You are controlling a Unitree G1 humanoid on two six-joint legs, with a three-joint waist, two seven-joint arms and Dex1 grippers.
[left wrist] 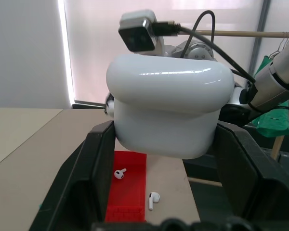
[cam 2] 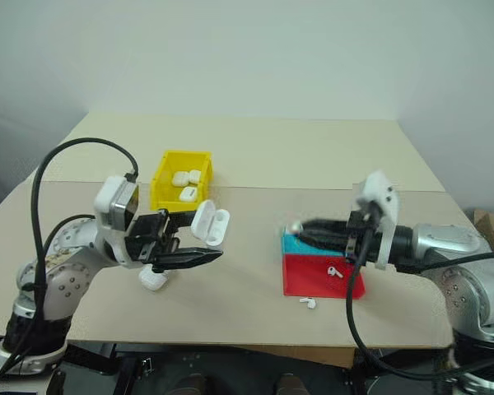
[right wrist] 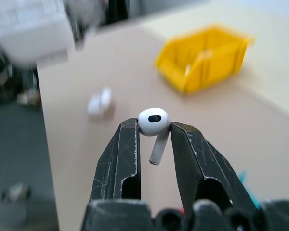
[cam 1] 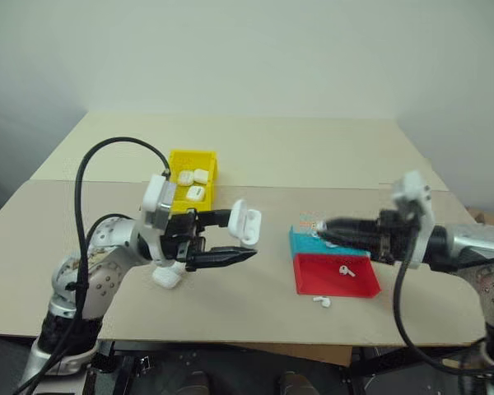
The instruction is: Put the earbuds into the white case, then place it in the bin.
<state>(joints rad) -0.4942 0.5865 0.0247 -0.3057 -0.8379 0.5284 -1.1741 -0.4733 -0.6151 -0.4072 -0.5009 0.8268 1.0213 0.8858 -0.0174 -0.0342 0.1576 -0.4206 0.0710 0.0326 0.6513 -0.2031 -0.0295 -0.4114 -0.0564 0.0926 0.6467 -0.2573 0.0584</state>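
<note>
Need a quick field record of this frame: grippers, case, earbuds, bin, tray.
left gripper: shut on the white case, lid flipped open, held above the table
right gripper: shut on an earbud, held above the tray
tray: teal and red, one earbud on the red part
loose earbud: on the table by the tray's near edge
bin: yellow, holds three closed white cases
another case: on the table below the left gripper

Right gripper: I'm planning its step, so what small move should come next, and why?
Probably carry it toward the open case in the left gripper. The right gripper already pinches an earbud, and the case's lid is up, with a gap of table still between them.
</note>
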